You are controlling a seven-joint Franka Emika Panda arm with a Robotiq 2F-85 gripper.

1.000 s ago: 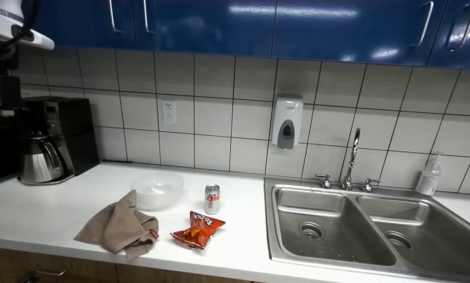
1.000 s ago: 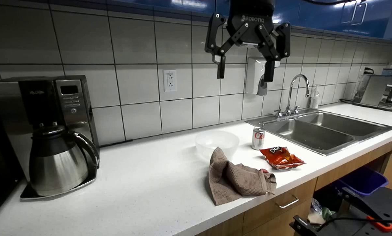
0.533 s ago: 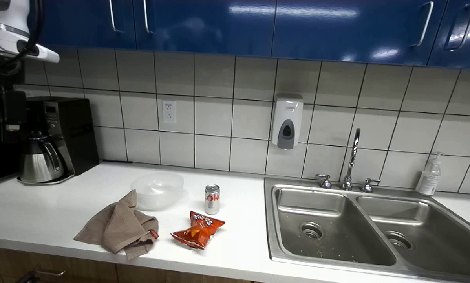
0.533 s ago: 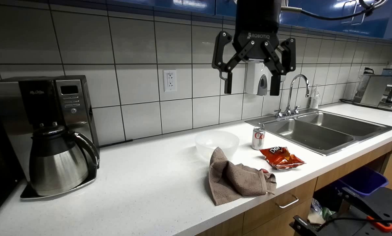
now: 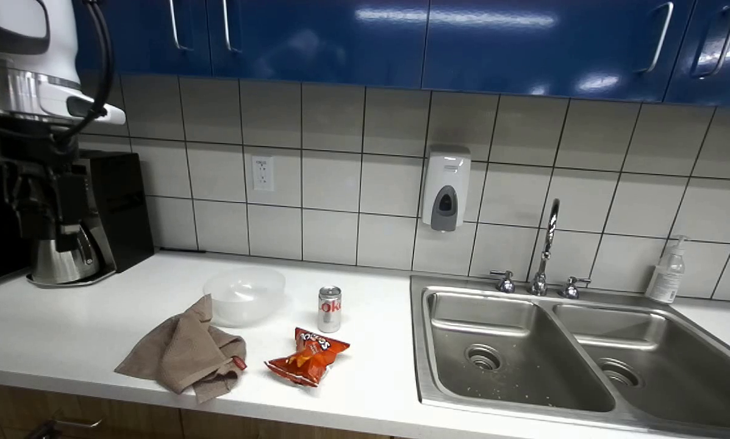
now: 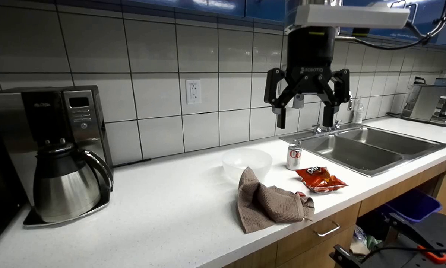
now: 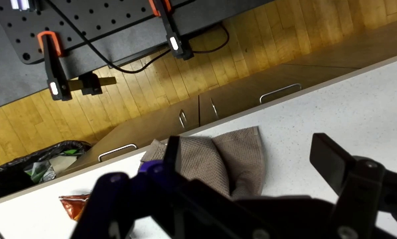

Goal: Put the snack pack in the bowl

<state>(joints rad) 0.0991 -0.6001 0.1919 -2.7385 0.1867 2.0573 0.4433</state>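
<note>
Snack pack (image 5: 308, 358) glossy red-orange, crinkled, white lettering, lying near can (image 5: 329, 310). Gripper (image 6: 304, 122): 2 jaws spread wide.

In an exterior view, snack pack (image 5: 308, 358) is seen on surface (image 5: 374, 372) btwn towel (image 5: 182, 356) (L) & sink (image 5: 523, 372) (R), w/ can (image 5: 329, 311) just behind; bowl (image 5: 246, 302) is found behind towel, L of can.

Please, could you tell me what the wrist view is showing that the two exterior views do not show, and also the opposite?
Only the wrist view shows a broad stretch of wooden floor. Only the exterior views show the translucent bowl, the coffee maker and the wall outlet. All views share the gripper, the brown towel and the snack pack, partly hidden in the wrist view.
</note>
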